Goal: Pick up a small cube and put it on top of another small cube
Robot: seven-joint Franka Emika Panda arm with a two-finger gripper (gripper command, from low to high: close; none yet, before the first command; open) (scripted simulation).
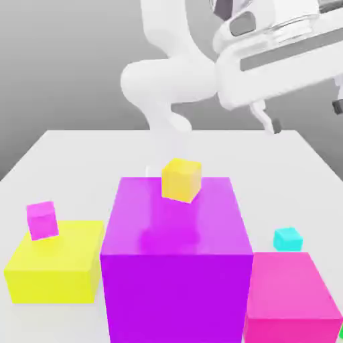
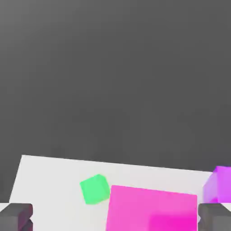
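We've got the gripper high in the upper right of the exterior view, well above the worktop. In the hand view both fingertips sit at the bottom corners, spread far apart with nothing between them, so we read it as wide open and empty.

Cyan cube sits on the worktop at right-centre of the exterior view, just behind the pink block and to the exterior view's right of the purple block. It's apart from both as far as we can tell.

Key relation: the cube lies well below the gripper and a bit toward the exterior view's left and farther from the camera. So our read is that the next move is mostly a descent with a small lateral correction. The cube has no long axis, so finger orientation matters little beyond squaring to its faces.

Candidate bases for stacking: yellow cube on top of the purple block, magenta cube on the yellow block at lower left. A green cube shows in the hand view beside the pink block.

Risk as we judge it: the pink block stands close to the cyan cube, so fingers could clip it on the way down.
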